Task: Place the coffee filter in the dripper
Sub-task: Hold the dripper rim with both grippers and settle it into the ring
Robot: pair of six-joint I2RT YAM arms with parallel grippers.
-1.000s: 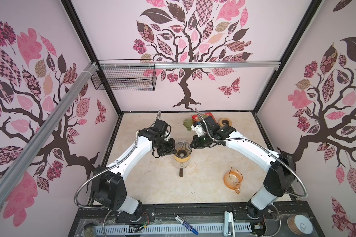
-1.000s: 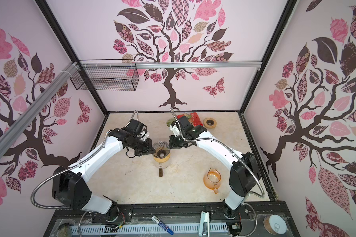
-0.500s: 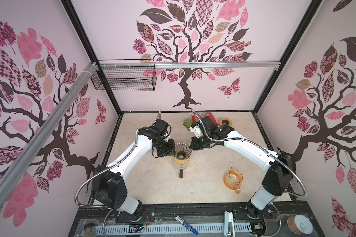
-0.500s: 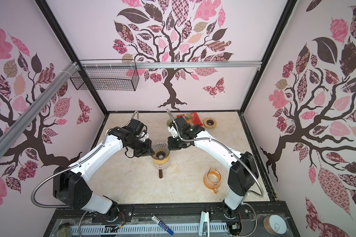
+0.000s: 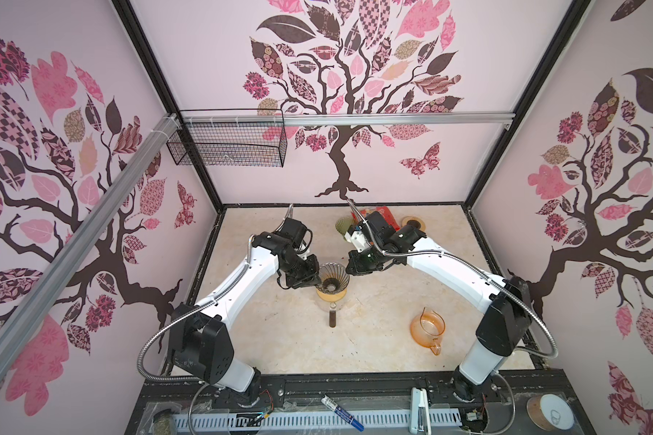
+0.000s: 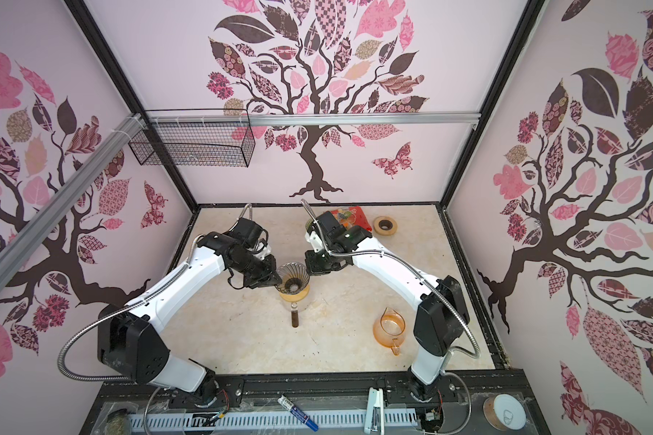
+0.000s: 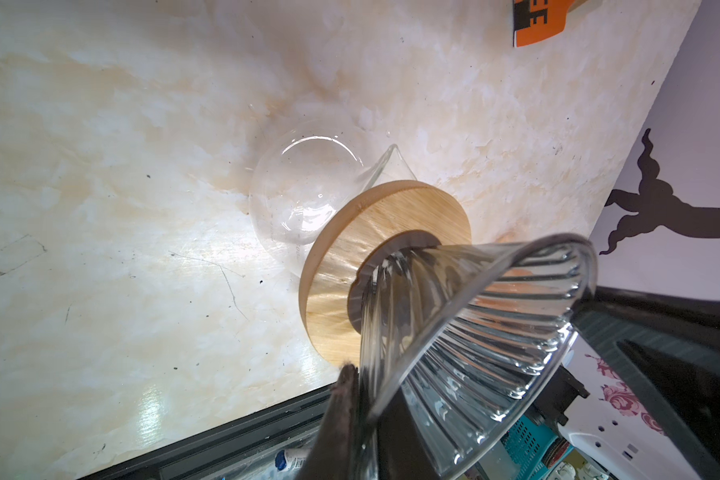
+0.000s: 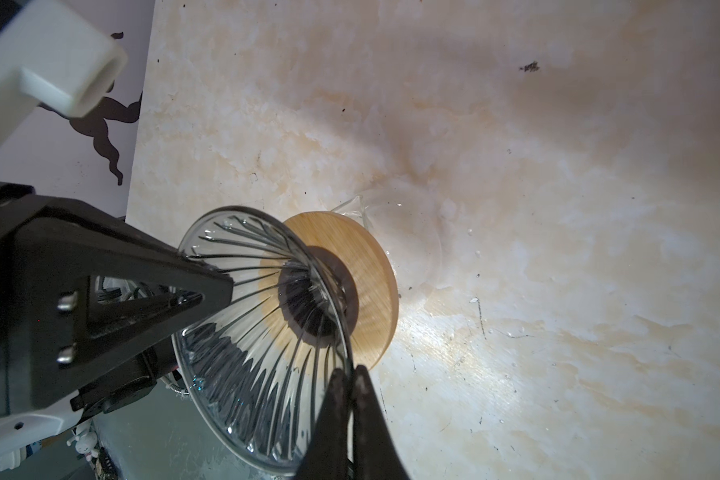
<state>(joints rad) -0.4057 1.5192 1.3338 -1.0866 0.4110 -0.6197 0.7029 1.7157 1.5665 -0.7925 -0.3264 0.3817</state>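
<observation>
While I scan both top views, the dripper (image 5: pixel 332 278) stands in the middle of the table (image 5: pixel 279 346) on a wooden collar (image 5: pixel 330 296). The left gripper (image 5: pixel 318 280) is at its left rim and the right gripper (image 6: pixel 308 272) at its right rim, so the two arms meet over it. An orange jug (image 5: pixel 426 327) sits well apart, toward the right arm's base. A red packet (image 6: pixel 349 214) and a tape roll (image 6: pixel 385 225) lie near the back wall. From up here I cannot judge how either gripper stands. On the left wrist camera, the left gripper's dark fingers (image 7: pixel 344 399) sit one outside and one inside the ribbed glass wall, pinched on the dripper's rim. Beyond them the collar rests on a clear carafe (image 7: pixel 304 195) on the marble top. On the right wrist camera, the right gripper's two fingers (image 8: pixel 335 407) are almost together, nipping the near edge of the rim, and the left gripper's tip bites the opposite edge. I cannot pick out the coffee filter in any view.
</observation>
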